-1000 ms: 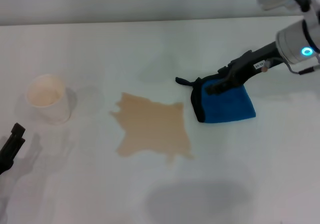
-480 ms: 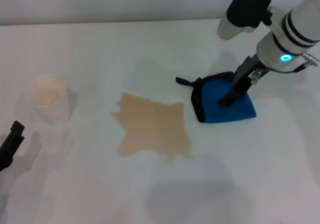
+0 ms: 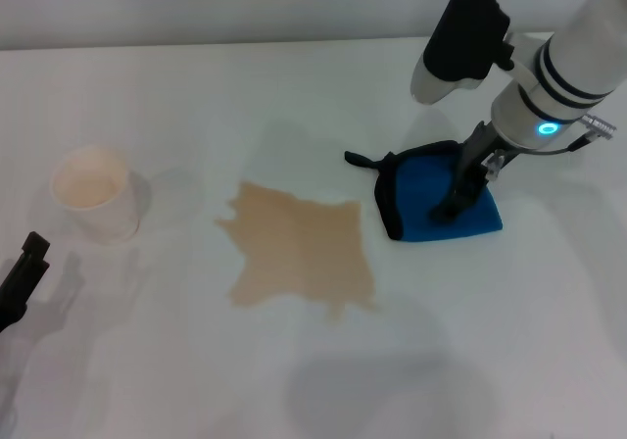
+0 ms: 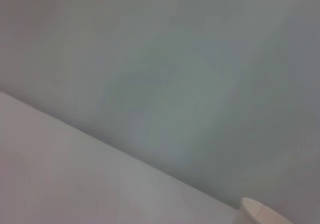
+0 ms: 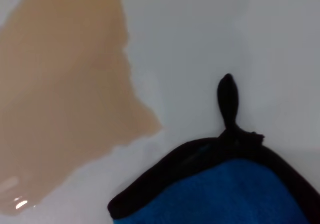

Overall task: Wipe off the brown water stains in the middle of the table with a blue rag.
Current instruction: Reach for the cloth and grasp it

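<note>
On the white tabletop (image 3: 294, 380), head view: blue rag (image 3: 431, 214) lies flat just right of the brown water stains (image 3: 299, 253), a narrow bare strip between them. Right hand (image 3: 446, 209) points steeply down, tips on the rag's top surface; finger spread cannot be told, no grip visible. Left hand (image 3: 22, 280) parked low at the left edge, near a white paper cup (image 3: 93, 204).

Right wrist view alone shows the rag's black loop (image 5: 228, 101) and trim close up, stain edge nearby. Left wrist view shows only the cup rim (image 4: 262, 211).

Versus a second ago: right arm has swung from low-slanted to near upright; rag unmoved.
</note>
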Action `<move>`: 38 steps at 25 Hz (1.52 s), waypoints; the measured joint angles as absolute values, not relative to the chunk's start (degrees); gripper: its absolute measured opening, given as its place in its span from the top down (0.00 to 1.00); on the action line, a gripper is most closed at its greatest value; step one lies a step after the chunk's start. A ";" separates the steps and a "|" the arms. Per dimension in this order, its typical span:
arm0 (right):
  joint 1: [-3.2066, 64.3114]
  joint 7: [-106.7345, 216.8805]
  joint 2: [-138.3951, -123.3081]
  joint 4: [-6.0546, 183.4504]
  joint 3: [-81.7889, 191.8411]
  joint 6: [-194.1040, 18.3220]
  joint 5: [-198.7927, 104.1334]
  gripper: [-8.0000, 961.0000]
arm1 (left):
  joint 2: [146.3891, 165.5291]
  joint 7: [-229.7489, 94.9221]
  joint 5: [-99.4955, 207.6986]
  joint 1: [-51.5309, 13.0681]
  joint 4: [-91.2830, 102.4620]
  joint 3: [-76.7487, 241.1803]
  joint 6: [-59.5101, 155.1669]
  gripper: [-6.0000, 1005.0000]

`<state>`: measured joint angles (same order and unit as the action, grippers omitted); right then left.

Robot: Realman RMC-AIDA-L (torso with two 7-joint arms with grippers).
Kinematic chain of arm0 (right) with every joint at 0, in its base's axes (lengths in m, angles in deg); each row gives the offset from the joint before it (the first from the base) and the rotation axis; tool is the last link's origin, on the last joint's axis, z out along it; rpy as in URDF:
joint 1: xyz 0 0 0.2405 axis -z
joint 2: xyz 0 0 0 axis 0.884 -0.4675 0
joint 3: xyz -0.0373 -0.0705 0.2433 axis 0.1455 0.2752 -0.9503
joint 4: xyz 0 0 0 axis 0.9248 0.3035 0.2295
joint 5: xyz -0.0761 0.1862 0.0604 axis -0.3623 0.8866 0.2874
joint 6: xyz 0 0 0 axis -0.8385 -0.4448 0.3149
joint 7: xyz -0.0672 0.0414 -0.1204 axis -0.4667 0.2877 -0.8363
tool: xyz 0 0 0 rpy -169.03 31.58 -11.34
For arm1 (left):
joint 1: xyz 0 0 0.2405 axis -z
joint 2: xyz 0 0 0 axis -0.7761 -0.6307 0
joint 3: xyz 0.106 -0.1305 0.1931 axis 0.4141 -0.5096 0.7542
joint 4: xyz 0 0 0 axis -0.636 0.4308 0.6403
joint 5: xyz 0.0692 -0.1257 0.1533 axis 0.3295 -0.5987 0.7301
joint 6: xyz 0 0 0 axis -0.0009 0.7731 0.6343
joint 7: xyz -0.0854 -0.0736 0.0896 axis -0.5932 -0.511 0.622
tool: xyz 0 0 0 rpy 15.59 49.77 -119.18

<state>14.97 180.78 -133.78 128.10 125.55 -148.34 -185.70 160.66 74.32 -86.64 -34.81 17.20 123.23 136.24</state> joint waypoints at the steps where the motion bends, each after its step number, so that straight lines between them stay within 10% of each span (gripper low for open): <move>1: 14.91 180.93 -133.78 127.93 125.93 -148.27 -185.70 0.14 | 160.66 74.32 -86.65 -34.66 17.21 123.23 136.15 0.11; 29: 14.11 181.11 -133.72 125.18 128.89 -147.79 -185.53 0.32 | 160.57 74.32 -86.34 -34.46 17.20 123.24 136.16 0.11; 38: 13.81 181.09 -133.69 125.13 129.03 -148.68 -186.13 0.66 | 160.57 74.32 -86.29 -34.71 17.20 123.24 136.38 0.11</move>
<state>13.81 181.09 -133.69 125.13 129.03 -148.68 -186.13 160.57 74.32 -86.29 -34.71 17.20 123.24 136.38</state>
